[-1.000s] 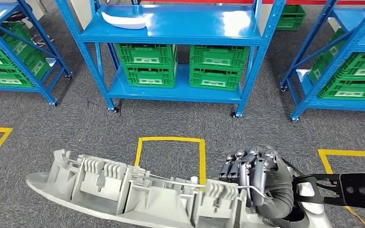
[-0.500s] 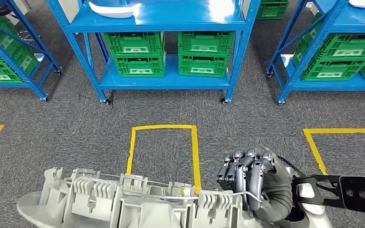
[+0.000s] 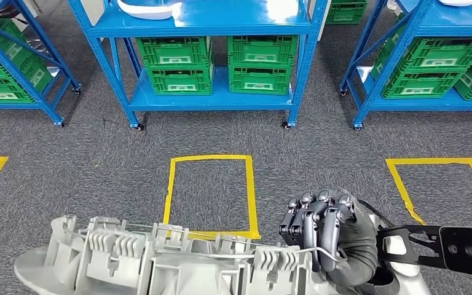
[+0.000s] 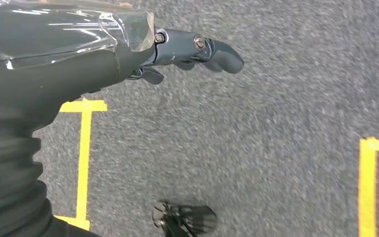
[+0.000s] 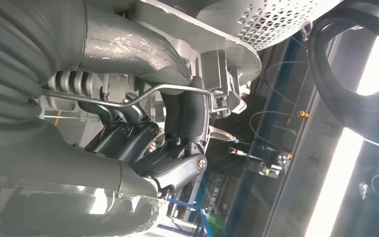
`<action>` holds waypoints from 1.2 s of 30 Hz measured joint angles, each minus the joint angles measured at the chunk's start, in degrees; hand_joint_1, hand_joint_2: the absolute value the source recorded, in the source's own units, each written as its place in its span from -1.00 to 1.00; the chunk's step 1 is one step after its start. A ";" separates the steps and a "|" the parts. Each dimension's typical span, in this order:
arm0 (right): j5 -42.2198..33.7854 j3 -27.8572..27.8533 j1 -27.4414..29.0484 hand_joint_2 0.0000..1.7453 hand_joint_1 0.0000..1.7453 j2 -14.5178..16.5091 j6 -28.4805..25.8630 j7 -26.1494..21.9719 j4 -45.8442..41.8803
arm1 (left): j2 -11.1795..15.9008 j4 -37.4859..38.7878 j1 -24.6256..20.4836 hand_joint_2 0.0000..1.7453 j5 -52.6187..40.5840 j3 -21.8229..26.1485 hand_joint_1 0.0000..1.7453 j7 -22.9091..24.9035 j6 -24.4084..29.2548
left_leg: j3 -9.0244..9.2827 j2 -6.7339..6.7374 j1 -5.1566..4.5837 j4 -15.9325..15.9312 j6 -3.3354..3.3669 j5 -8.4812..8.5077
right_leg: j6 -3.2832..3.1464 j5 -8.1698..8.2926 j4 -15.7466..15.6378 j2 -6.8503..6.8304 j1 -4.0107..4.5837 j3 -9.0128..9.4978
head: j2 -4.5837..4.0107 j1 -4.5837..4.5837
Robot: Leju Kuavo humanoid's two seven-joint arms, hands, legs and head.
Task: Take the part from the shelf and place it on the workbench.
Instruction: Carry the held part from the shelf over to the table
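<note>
A: Head view — what occupies the lower edge?

B: A long grey moulded part point(image 3: 160, 261), ribbed side up, lies across the foreground above the carpet point(image 3: 319, 160). The right hand point(image 3: 322, 236) grasps its right end, dark fingers point(image 3: 310, 224) curled over a thin metal rod on the part. A yellow taped square point(image 3: 209, 195) marks the floor just beyond it; another taped square point(image 3: 433, 184) lies to the right.

A: And farther off?

B: A blue shelf point(image 3: 212, 27) holding green crates point(image 3: 218, 64) on its lower level and a white part point(image 3: 144, 8) on its upper level, with similar racks at either side.

A: Left wrist view?

B: The left hand point(image 4: 187, 54) hangs over grey carpet with yellow tape lines point(image 4: 84, 153). Its fingers extend, nothing between them; it appears released, though much of the hand is hidden behind the wrist cover.

A: Right wrist view?

B: Seen from close behind, the right hand's fingers point(image 5: 185, 113) wrap the wire rod point(image 5: 148, 94) of the grey part point(image 5: 217, 34), whose ribbed side lies against the hand. Blue shelf uprights show blurred in the background.
</note>
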 joint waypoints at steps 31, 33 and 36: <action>0.19 -0.04 -0.03 1.00 1.00 -0.30 -0.92 -0.54 -1.14 | -0.02 0.88 -1.25 1.00 -2.95 1.66 -1.00 -2.33 -1.01 | 2.77 -0.55 -0.20 -1.52 0.19 -1.63 | -0.27 2.56 -0.46 1.01 0.17 -1.46 | 0.00 -0.26; 0.18 -0.17 0.12 1.00 1.00 -0.32 -0.92 -0.54 -1.15 | -0.03 0.93 -1.20 1.00 -3.19 1.91 -1.00 -2.40 -0.90 | 1.57 -0.18 -0.26 -1.84 1.08 0.02 | -0.33 1.12 0.70 0.84 0.01 -2.53 | 0.00 -0.22; 0.17 -0.49 0.42 1.00 1.00 -0.36 -0.88 -0.62 -1.15 | -0.04 1.04 -1.23 1.00 -4.02 2.09 -1.00 -2.71 -0.89 | -1.31 0.33 -0.36 -1.88 2.01 2.64 | -1.60 -6.96 10.04 0.60 0.00 -5.16 | 0.00 0.22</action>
